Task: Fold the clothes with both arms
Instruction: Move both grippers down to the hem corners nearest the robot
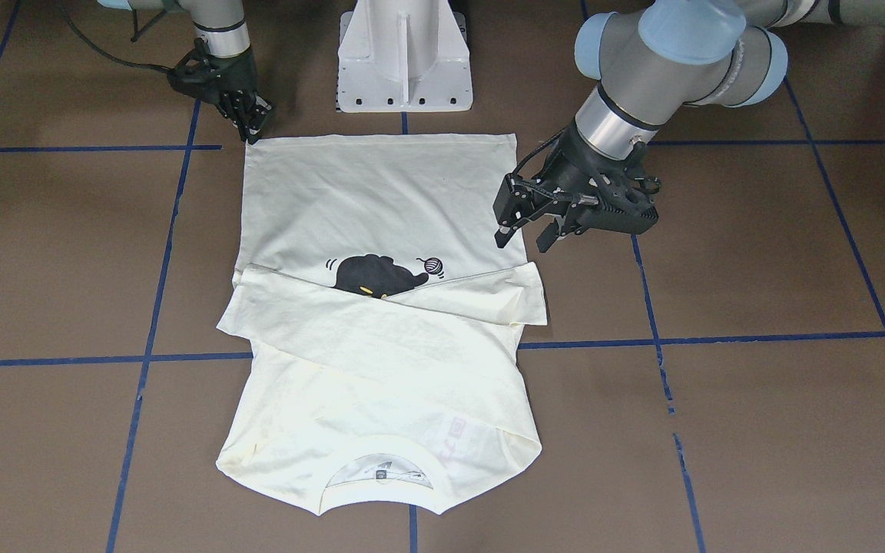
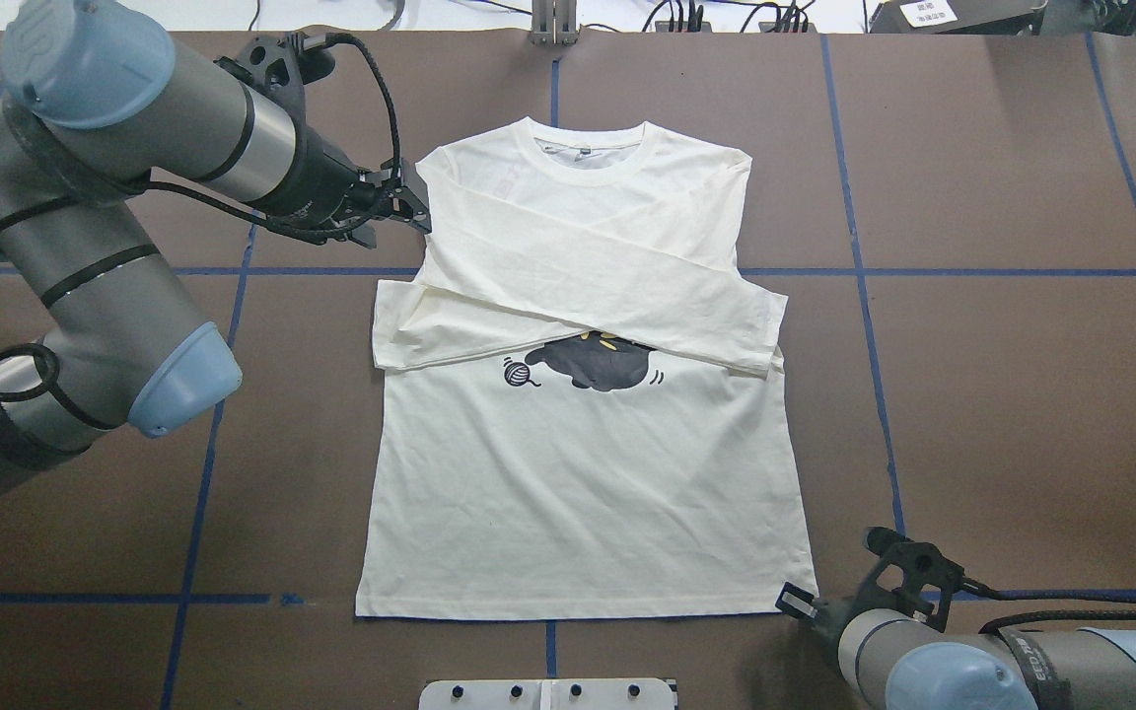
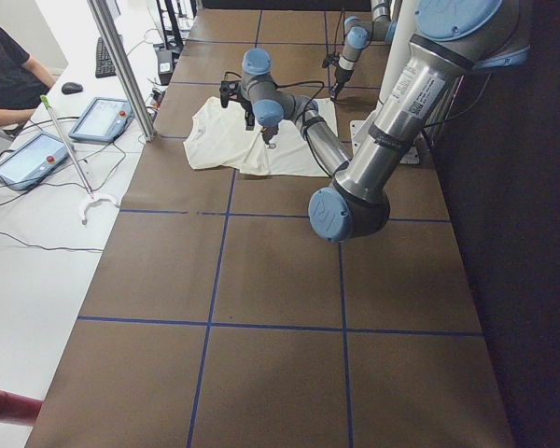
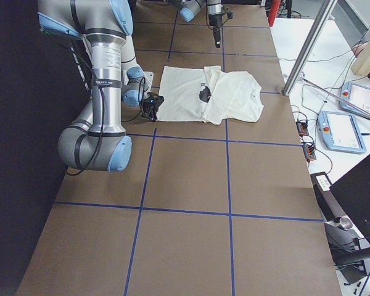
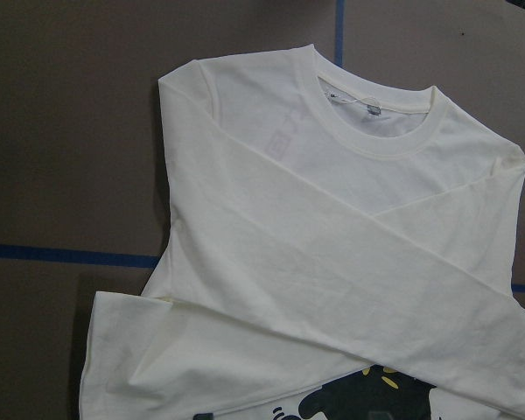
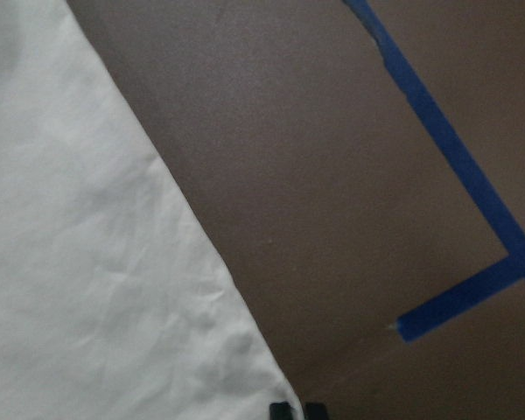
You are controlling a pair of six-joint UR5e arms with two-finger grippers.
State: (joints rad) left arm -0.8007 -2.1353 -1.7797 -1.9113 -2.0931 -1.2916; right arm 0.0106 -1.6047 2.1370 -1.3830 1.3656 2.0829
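Logger: T-shirt (image 1: 381, 207), front-facing view?
Robot: Flat on brown table (image 1: 757, 269), print up. Sleeves crossed over chest, half hiding cat print (image 1: 373, 276). My left gripper (image 1: 523, 244) hovers beside its side edge, jaws apart. My right gripper (image 1: 252, 132) at hem corner, fingers together.
Logger: Overhead?
Robot: Left gripper just beside shoulder, right at hem corner.
Logger: Right wrist?
Robot: Fingertips (image 6: 284, 409) nearly touching at cloth corner. Pinching cloth or not, cannot tell.
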